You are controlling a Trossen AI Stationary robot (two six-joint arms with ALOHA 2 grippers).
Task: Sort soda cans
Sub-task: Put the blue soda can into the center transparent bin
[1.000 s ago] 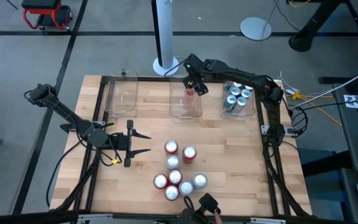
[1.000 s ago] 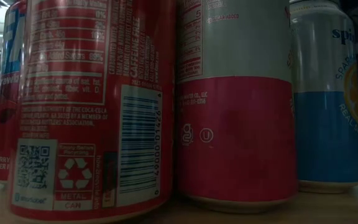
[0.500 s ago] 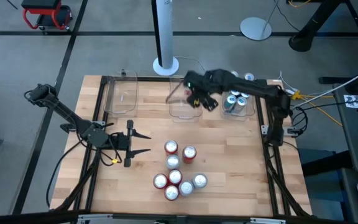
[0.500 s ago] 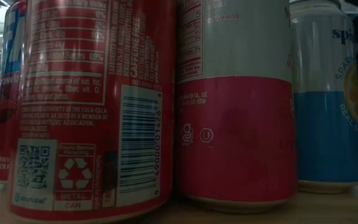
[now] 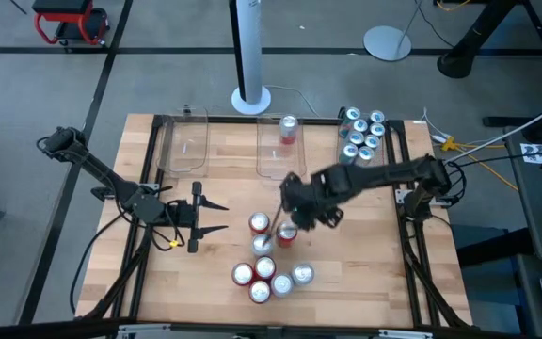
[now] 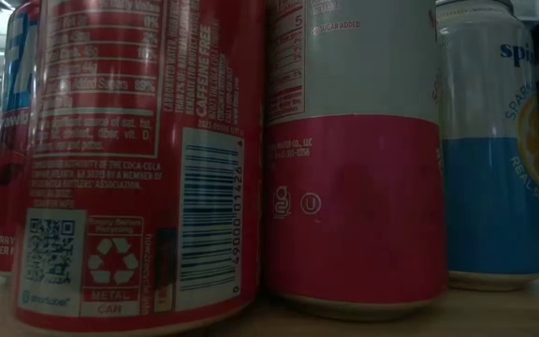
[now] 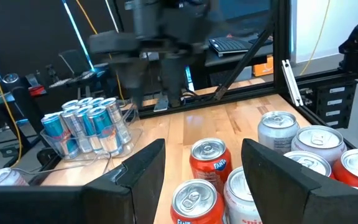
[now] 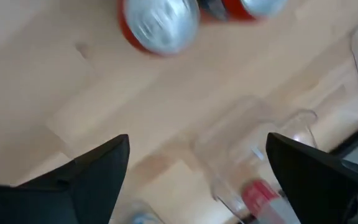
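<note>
The right gripper [image 5: 288, 218] hangs high over the wooden table [image 5: 365, 245], above the far edge of the cluster of loose soda cans [image 5: 269, 259], its fingers [image 8: 95, 171] spread wide with nothing between them. In the right wrist view a silver can top [image 8: 159, 25] with a red rim lies ahead of the open fingers, and a clear bin with a red can [image 8: 260, 194] in it shows farther off.

The loose cluster stands near the middle of the table toward its front edge: 8 cans can be counted from above, most with red bodies, at least 1 pale. The can nearest the right gripper is a red one [image 5: 286, 233], partly covered by the arm.

3 clear plastic bins sit in a row along the far edge. The left bin [image 5: 183, 143] holds no can that can be seen. The middle bin [image 5: 278, 158] holds 1 red can [image 5: 288, 129] standing upright at its far end. The right bin [image 5: 381, 151] holds a group of teal-blue cans [image 5: 360, 134].

The left gripper [image 5: 216, 216] waits to the left of the cluster, its fingers [image 7: 135, 174] parted and empty, pointing at the cans.
</note>
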